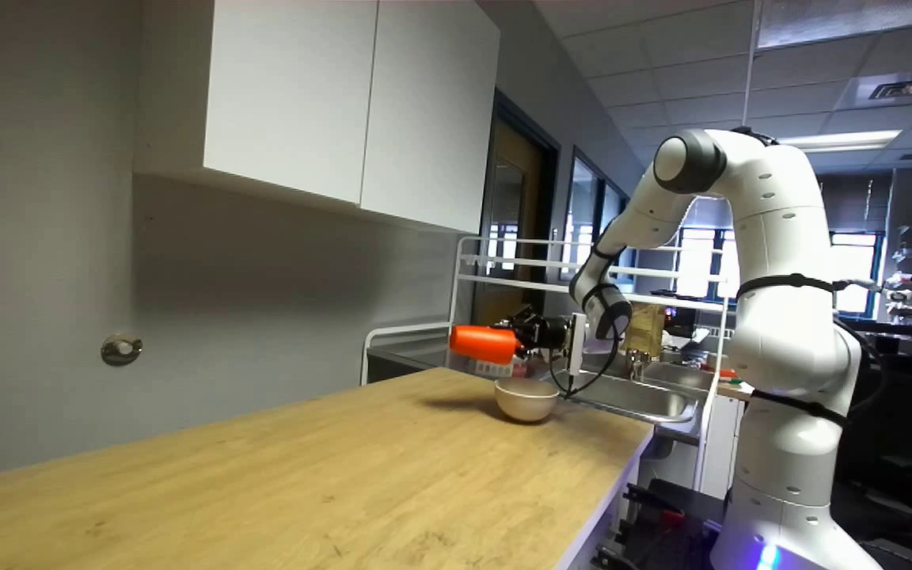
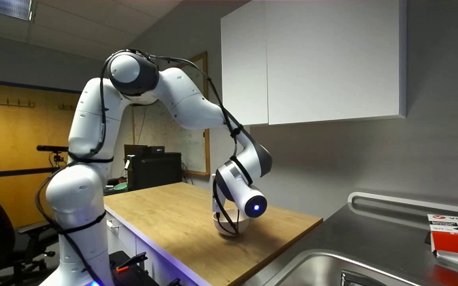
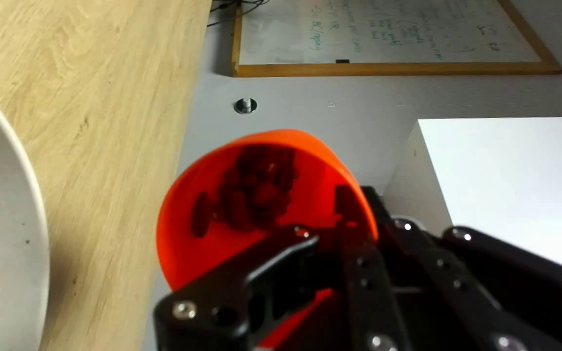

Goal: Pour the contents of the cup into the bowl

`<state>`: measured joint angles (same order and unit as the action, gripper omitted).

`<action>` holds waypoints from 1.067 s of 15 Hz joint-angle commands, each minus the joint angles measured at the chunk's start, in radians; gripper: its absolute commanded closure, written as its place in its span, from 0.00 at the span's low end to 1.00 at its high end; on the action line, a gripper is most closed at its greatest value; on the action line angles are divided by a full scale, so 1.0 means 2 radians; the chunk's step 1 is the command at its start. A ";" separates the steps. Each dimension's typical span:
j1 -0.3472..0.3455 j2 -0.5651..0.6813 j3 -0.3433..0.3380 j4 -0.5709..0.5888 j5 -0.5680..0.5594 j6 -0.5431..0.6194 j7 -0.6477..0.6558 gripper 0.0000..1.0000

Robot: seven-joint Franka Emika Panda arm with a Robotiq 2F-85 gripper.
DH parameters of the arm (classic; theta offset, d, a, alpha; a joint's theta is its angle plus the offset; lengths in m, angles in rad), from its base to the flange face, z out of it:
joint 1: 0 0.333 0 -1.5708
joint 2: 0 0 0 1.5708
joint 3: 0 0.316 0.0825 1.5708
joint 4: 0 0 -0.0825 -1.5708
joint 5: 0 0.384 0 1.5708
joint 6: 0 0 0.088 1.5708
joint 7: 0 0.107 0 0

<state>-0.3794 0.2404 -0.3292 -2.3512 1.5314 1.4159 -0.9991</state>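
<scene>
The orange-red cup (image 1: 484,343) is held in the air on its side, nearly level, above and beside the bowl (image 1: 526,404). In the wrist view the cup (image 3: 271,195) shows its open mouth, with dark reddish pieces lying inside. My gripper (image 1: 521,326) is shut on the cup's wall at the rim; in the wrist view the gripper (image 3: 360,207) has one fingertip inside and one outside. The bowl stands upright on the wooden top; the visible part of its inside (image 3: 3,234) shows only small dark specks. In an exterior view the bowl (image 2: 233,226) is partly behind cables, and the cup is hidden by the arm.
The wooden tabletop (image 1: 329,459) runs along a grey wall. White cabinets (image 1: 290,95) hang above it. A metal sink (image 1: 638,400) and a white rack (image 1: 456,293) are past the table's end. A red and white box (image 2: 455,238) lies on the dark counter (image 2: 380,230).
</scene>
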 commanded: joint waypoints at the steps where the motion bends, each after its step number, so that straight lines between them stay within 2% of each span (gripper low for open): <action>1: -0.006 0.022 -0.005 0.011 0.019 -0.051 -0.016 0.99; 6: -0.007 0.043 -0.006 0.020 0.028 -0.097 -0.030 0.99; 16: -0.006 0.060 -0.010 0.036 0.024 -0.126 -0.042 0.99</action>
<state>-0.3937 0.3466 -0.3399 -2.3048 1.5815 1.1922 -1.0673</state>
